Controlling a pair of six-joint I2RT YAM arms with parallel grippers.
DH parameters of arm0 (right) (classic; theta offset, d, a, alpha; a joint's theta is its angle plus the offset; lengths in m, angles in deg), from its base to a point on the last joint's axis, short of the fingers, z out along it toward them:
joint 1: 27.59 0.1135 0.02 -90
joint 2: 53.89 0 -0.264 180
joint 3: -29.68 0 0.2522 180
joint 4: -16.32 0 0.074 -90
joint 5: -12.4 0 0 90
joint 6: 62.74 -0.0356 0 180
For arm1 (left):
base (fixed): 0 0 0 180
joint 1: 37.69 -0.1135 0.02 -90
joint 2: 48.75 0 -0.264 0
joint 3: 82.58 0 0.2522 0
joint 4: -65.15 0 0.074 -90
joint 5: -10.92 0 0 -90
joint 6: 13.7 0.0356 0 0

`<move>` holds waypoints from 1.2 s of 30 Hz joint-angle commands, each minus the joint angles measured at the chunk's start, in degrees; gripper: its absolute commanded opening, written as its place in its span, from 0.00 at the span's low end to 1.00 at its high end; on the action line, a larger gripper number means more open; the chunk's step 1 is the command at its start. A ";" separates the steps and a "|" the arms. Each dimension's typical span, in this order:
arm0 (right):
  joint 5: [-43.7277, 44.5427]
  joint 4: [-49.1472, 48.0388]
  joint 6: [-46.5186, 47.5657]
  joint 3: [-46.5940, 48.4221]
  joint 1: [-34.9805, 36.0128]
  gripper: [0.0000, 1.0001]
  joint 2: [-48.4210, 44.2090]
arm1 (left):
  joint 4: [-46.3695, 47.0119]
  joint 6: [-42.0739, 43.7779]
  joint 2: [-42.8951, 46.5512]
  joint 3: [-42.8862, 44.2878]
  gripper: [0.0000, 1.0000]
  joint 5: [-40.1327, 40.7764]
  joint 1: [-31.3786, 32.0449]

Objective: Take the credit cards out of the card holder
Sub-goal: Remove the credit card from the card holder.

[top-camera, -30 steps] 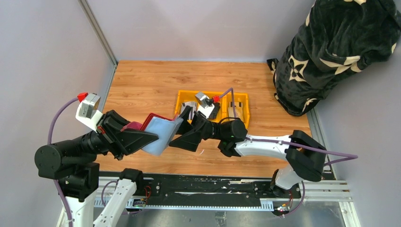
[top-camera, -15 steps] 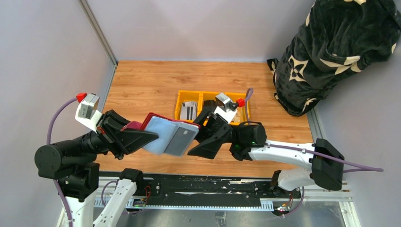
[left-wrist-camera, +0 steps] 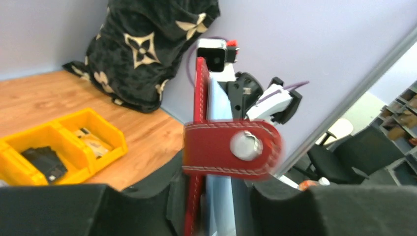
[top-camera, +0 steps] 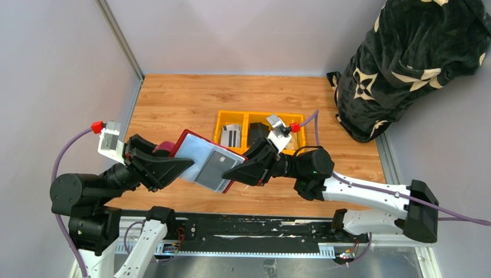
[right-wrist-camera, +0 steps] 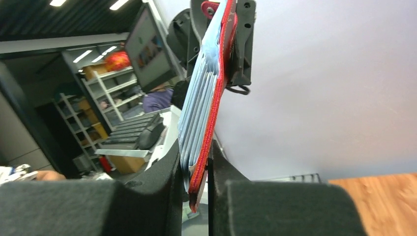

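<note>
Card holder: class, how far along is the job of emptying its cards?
Done: some cards lie in the yellow bin. In hand: the open card holder sits in the left hand while the right hand pinches its opposite edge. Left: a grey card shows in the top sleeve; deeper sleeves can't be judged.

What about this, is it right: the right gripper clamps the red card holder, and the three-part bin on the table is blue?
Not quite. The bin is yellow, not blue, as the top external view shows. The rest stands: the right gripper clamps the red card holder, and the bin has three parts.
</note>
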 commanded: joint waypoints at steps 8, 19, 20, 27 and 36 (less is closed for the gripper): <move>10.91 29.86 13.11 7.52 0.81 0.00 -9.05 | -2.40 2.17 7.47 -7.47 0.54 3.50 -0.03; 7.49 30.93 11.99 11.87 2.50 0.00 -3.55 | 2.09 1.45 8.03 -10.25 0.32 6.23 -0.03; 7.26 30.82 11.70 11.99 2.62 0.00 -3.30 | -0.17 3.75 8.01 -9.67 0.27 8.53 -0.03; 7.27 29.25 9.90 11.92 2.75 0.02 -3.34 | -5.54 12.55 10.65 -9.99 0.14 15.88 -0.03; 7.68 30.75 10.15 14.88 3.77 0.00 -0.07 | -3.38 9.84 10.75 -12.08 0.31 3.70 -0.03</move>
